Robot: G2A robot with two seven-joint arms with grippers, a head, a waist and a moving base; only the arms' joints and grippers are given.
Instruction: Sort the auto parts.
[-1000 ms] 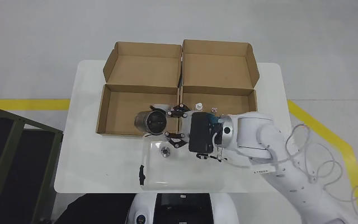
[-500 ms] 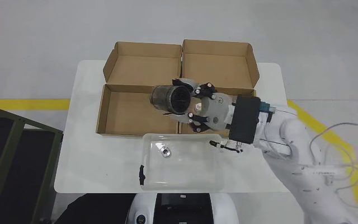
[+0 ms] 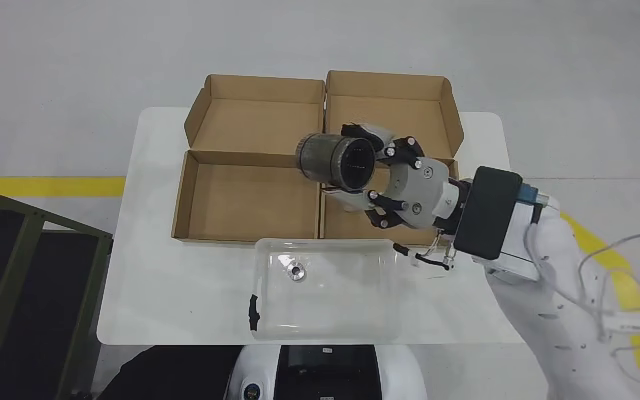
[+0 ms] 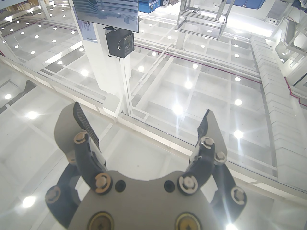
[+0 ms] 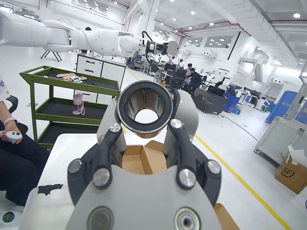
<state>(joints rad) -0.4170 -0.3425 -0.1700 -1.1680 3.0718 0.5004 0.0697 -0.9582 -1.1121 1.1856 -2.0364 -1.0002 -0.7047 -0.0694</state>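
Clamping metal cylinder (image 3: 335, 160) (right gripper (image 5: 145, 118)) above boxes (image 3: 245, 205)

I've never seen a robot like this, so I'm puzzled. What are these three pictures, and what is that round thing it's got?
This is a robot with two arms, each ending in a claw. One picture looks down from above its arms at a white table. On it sit a left brown cardboard box and a right brown cardboard box, both open, and nearer the robot a clear plastic tray with a small silver metal part inside. The other two pictures come from cameras on the wrists. The right claw is shut on a dark hollow metal cylinder, held above the boxes. The left claw is open, holds nothing, and points at the ceiling.
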